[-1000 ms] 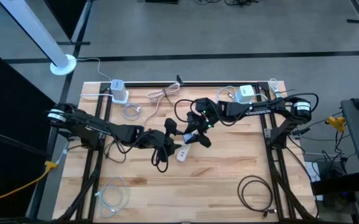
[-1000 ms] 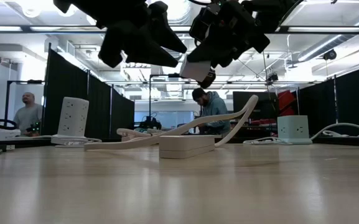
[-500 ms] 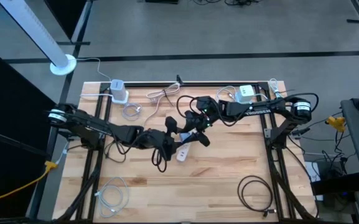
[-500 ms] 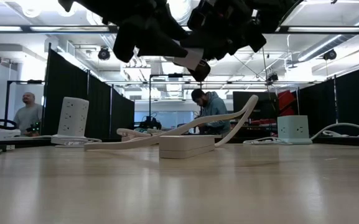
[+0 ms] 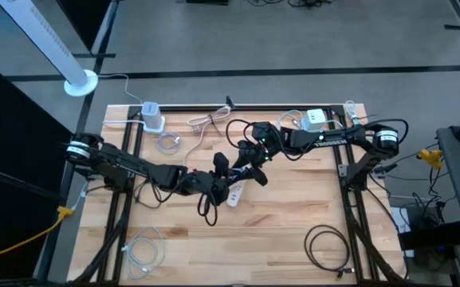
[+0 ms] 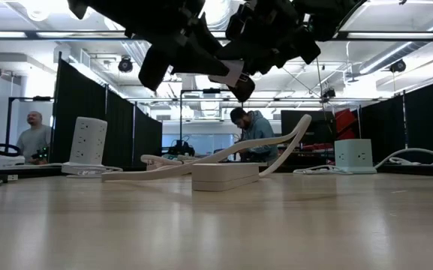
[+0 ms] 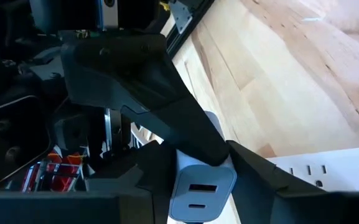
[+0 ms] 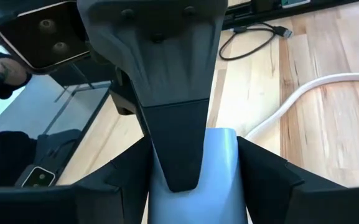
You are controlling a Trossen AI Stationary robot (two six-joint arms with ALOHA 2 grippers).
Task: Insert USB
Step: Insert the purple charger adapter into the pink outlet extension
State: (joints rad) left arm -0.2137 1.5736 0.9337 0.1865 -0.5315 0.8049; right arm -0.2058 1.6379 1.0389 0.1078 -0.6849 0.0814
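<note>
Two grippers, one charger block, above the table centre

**1. Position of the work.** Both arms reach inward and meet over the middle of the wooden table. The left gripper and the right gripper stand nose to nose and well clear of the table top in the low view.

**2. Gripper state.**
- The right gripper holds the white charger block between its two fingers.
- The left gripper is closed narrowly on the same block, with one finger at each side. The two slots in the block's end face show in the left wrist view.

**3. Items below.** A white power strip lies flat on the table, directly under the meeting point. Its white cable arches up and away behind it.

**4. Edges.**
- A white outlet tower stands at the far left edge.
- A white outlet cube stands at the far right edge.
- A white cable coil lies near the front left corner.
- A black cable coil lies near the front right corner.

**5. Open room.** Bare wood runs along the front of the table between the two coils. More bare wood lies to the right of the strip, up to the right arm's base.

**6. Background.** Two people show in the room beyond the table.
</note>
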